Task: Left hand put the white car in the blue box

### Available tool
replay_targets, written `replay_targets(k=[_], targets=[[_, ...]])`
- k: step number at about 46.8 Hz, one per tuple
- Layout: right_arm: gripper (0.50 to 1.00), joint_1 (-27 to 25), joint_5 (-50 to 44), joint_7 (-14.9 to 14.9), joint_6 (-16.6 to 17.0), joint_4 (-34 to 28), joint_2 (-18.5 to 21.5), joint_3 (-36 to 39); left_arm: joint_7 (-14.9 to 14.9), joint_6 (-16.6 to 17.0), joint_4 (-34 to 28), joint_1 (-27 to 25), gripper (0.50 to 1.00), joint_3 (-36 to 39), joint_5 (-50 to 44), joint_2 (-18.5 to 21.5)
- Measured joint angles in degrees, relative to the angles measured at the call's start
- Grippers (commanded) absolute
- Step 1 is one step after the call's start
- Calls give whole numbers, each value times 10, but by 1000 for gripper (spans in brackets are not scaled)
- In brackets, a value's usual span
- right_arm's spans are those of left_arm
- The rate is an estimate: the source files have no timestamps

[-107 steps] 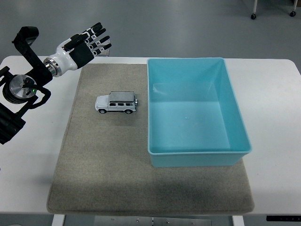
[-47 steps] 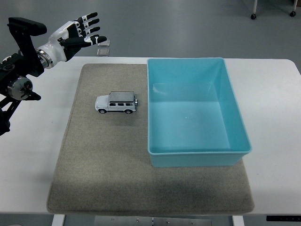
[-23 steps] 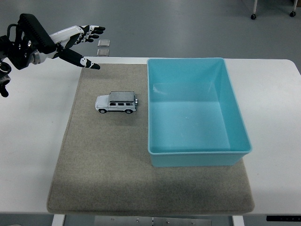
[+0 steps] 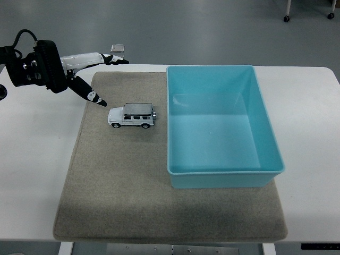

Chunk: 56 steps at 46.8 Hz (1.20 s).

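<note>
**Left hand drops toward the car**

Since the last frame the left hand [image 4: 85, 66] has swung lower and nearer the car, its wrist turned. Its fingers [image 4: 114, 60] are spread, holding nothing, with the thumb tip just left of the car [image 4: 131, 116] and apart from it. The car sits upright on the mat [image 4: 117, 186], nose left, near the box [image 4: 220, 127] at its right.

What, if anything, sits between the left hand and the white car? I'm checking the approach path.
Nothing visible. The left hand is open, up-left of the white car, with only bare grey mat between them. The blue box lies on the car's far side.
</note>
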Motion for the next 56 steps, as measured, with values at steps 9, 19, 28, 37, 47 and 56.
replay_targets(k=[9,19,28,37,47,56], targets=[[936,0,0,0,0,0,0,0,0,2,-11,-1,992,21,52,-14],[936,0,0,0,0,0,0,0,5,5,-6,0,992,23,63,-29],[936,0,0,0,0,0,0,0,8,42,9,-2,992,52,66,-57],[936,0,0,0,0,0,0,0,9,75,22,-4,992,87,68,-82],[936,0,0,0,0,0,0,0,10,94,38,-4,947,92,70,-94],[936,0,0,0,0,0,0,0,11,117,39,-3,900,104,78,-101]])
